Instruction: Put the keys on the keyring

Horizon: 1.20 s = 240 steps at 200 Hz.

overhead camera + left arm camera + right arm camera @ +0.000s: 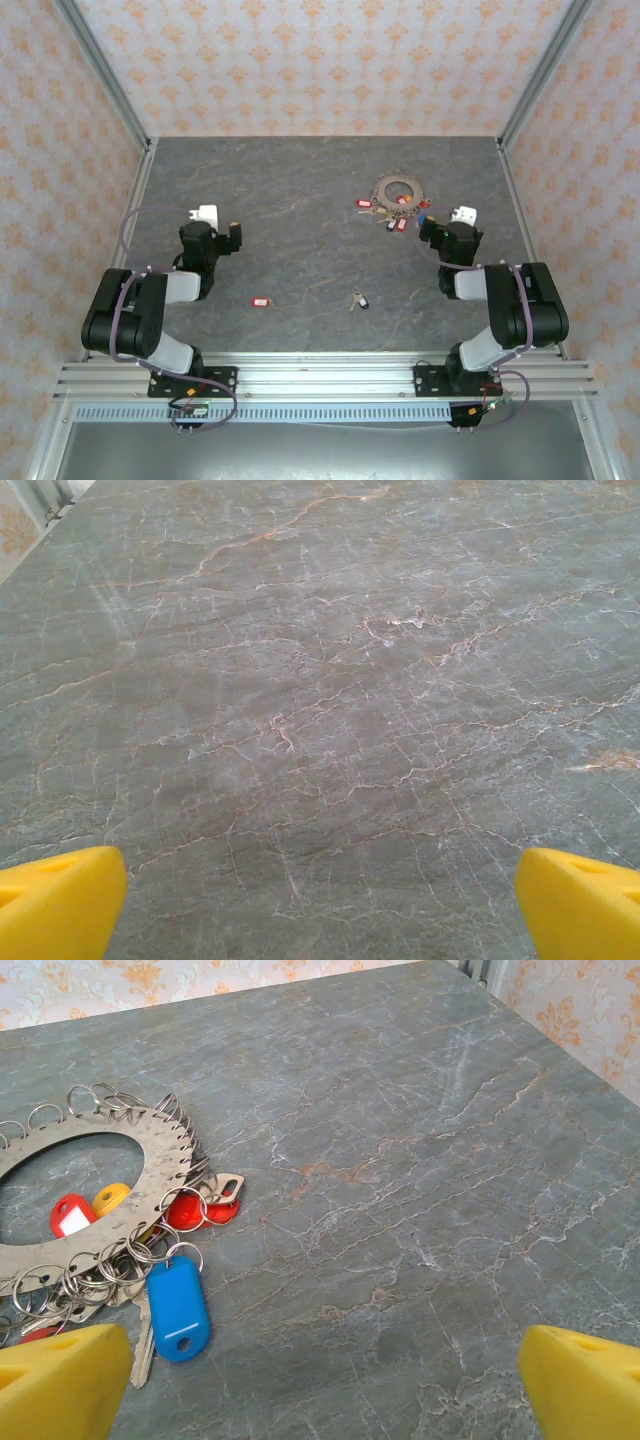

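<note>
1. Table [300,180]: grey marbled top, walled by patterned panels [320,60] on 3 sides.

2. Left arm [130,315]: folded at the near left. Left claw [320,910] is spread fully wide, its 2 yellow fingers [60,900] at opposite corners of the wrist view. Nothing is between them; it hangs over bare table.

3. Right arm [510,305]: folded at the near right. Right claw [320,1390] is likewise spread fully wide and holds nothing. Its yellow fingers [60,1375] are clear of the table, with the ring's edge just ahead of the left one.

4. Keyring [398,192]: lies flat on the far right part of the table, just beside the right claw. It is a toothed metal ring hung with many small split rings and silvery keys.

5. Loose keys, 2 in number: the red-tag key [261,301] lies near the front edge, closer to the left arm. The dark-tag key [358,300] lies level with it, nearer the middle. They are apart from each other and well apart from the ring.

6. Tags on the ring: blue tag [177,1307] outside the ring on the near side; yellow tag [110,1198] and red tag [72,1215] inside its opening.
</note>
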{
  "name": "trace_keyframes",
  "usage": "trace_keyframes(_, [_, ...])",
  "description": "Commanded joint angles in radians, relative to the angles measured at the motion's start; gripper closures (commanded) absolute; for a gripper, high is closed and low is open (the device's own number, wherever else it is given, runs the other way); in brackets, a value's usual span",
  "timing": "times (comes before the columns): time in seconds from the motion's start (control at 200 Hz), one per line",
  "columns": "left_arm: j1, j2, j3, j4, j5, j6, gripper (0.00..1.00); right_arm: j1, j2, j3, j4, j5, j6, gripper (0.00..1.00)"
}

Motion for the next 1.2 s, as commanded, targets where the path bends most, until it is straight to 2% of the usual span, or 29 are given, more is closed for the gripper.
trace_keyframes(0.0, [0.005,-0.003,0.024,0.029,-0.022,-0.009,0.00,-0.003,-0.010,0.018,-0.006,-0.011,-0.008,0.01])
trace_keyframes(1.066, [0.005,-0.003,0.022,0.030,-0.021,-0.010,0.00,-0.008,-0.012,0.016,-0.004,-0.035,-0.006,0.01])
trace_keyframes(1.196, [0.003,-0.015,0.035,0.000,0.005,0.004,0.00,-0.005,-0.035,-0.008,0.020,-0.057,-0.022,0.01])
